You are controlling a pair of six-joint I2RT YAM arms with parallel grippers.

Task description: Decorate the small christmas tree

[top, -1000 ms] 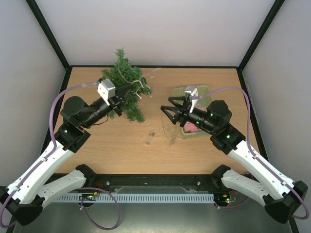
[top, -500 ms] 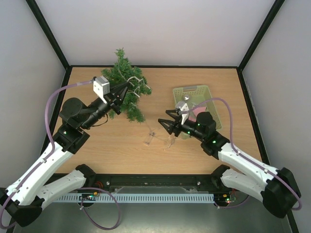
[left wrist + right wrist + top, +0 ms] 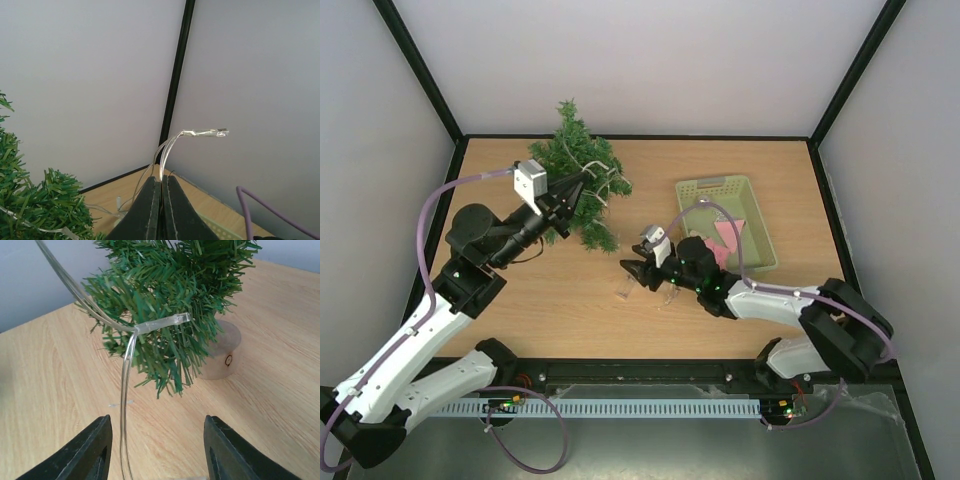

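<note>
The small christmas tree (image 3: 570, 170) stands at the back left of the table, with a clear light string (image 3: 612, 182) draped on it. My left gripper (image 3: 586, 182) is at the tree's right side, shut on strands of the light string (image 3: 175, 142); one bulb (image 3: 207, 133) sticks out above the jaws. My right gripper (image 3: 630, 272) is low over the table right of the tree, open and empty. In the right wrist view the light string (image 3: 124, 405) hangs between my open fingers (image 3: 95, 452), nearer the left one, in front of the tree (image 3: 170, 295) and its translucent plastic base (image 3: 223, 354).
A small clear box (image 3: 625, 289) on the string lies on the table just below my right gripper. A pale green basket (image 3: 752, 205) with a pink item (image 3: 728, 236) stands at the right. Walls close the table at the back and sides.
My right arm has swung left and dropped low to the table, away from the basket toward the clear box. My left gripper has stayed at the tree, still shut on the string.
</note>
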